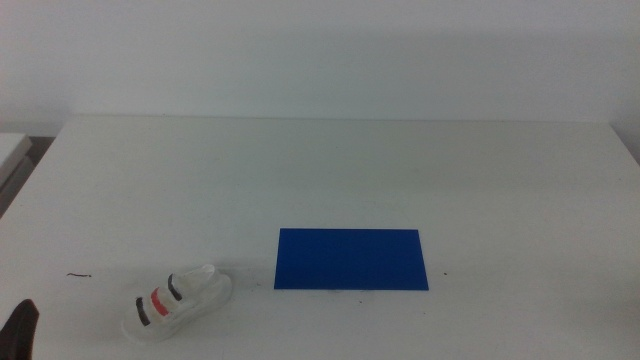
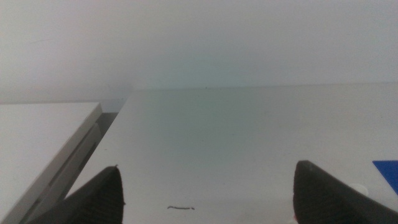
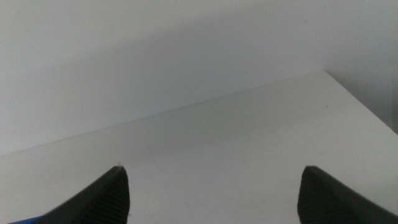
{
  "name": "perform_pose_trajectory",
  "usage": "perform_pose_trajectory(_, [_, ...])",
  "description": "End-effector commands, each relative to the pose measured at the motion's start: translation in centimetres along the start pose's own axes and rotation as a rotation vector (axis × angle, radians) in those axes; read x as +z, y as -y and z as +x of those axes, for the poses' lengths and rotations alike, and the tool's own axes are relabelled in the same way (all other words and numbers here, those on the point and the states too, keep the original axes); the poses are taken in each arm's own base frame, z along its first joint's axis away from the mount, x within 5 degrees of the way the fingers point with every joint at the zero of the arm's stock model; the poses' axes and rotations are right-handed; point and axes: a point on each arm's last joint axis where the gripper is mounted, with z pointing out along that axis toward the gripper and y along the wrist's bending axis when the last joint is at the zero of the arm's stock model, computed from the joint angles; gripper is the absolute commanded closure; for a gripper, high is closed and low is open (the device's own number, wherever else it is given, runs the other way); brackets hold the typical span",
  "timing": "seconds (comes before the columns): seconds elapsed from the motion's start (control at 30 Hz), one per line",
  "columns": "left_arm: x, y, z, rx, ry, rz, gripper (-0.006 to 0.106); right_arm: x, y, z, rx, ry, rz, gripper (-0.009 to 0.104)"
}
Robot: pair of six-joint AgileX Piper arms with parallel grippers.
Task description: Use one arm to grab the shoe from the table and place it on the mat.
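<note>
The shoe (image 1: 177, 300), a small white sneaker with dark straps and a red one, lies on the white table (image 1: 330, 170) near the front left. The blue mat (image 1: 351, 259) lies flat to its right, apart from it. Only the tip of my left gripper (image 1: 22, 330) shows at the bottom left corner of the middle view, left of the shoe. In the left wrist view my left gripper (image 2: 208, 193) is open and empty, with a corner of the mat (image 2: 388, 173) at the edge. In the right wrist view my right gripper (image 3: 214, 193) is open and empty over bare table.
A short dark thread (image 1: 80, 275) lies on the table left of the shoe; it also shows in the left wrist view (image 2: 181, 207). A second white surface (image 2: 43, 134) stands beside the table's left edge, with a gap between.
</note>
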Motion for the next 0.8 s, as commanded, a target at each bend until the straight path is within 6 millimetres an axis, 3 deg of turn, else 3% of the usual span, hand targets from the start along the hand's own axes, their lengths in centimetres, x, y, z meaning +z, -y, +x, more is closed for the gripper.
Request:
perform_pose_trajectory(0.0, [0.1, 0.0, -0.9, -0.012, -0.016, 0.004, 0.007, 0.0, 0.0, 0.0, -0.015, 0.008, -0.001, 0.016])
perform_pose_trajectory(0.1, [0.8, 0.2, -4.3, -0.014, -0.193, 0.020, 0.007, 0.0, 0.0, 0.0, -0.015, 0.008, -0.001, 0.016])
perform_pose_trajectory(0.2, [2.0, 0.6, -9.2, -0.035, -0.444, 0.055, 0.007, 0.0, 0.0, 0.0, -0.015, 0.008, -0.001, 0.016])
perform_pose_trajectory(0.27, [3.1, 0.9, -11.7, 0.052, -0.622, 0.104, 0.007, 0.0, 0.0, 0.0, -0.015, 0.008, -0.001, 0.016])
perform_pose_trajectory(0.4, [6.0, 1.6, -14.2, 0.201, -0.880, 0.256, 0.007, 0.0, 0.0, 0.0, -0.015, 0.008, -0.001, 0.016])
perform_pose_trajectory(0.53, [10.0, 2.3, -14.7, 0.356, -1.016, 0.437, 0.007, 0.0, 0.0, 0.0, -0.015, 0.008, -0.001, 0.016])
perform_pose_trajectory(0.77, [16.5, 5.8, -9.2, 0.580, -1.256, 0.636, 0.007, 0.0, 0.0, 0.0, -0.015, 0.008, -0.001, 0.016])
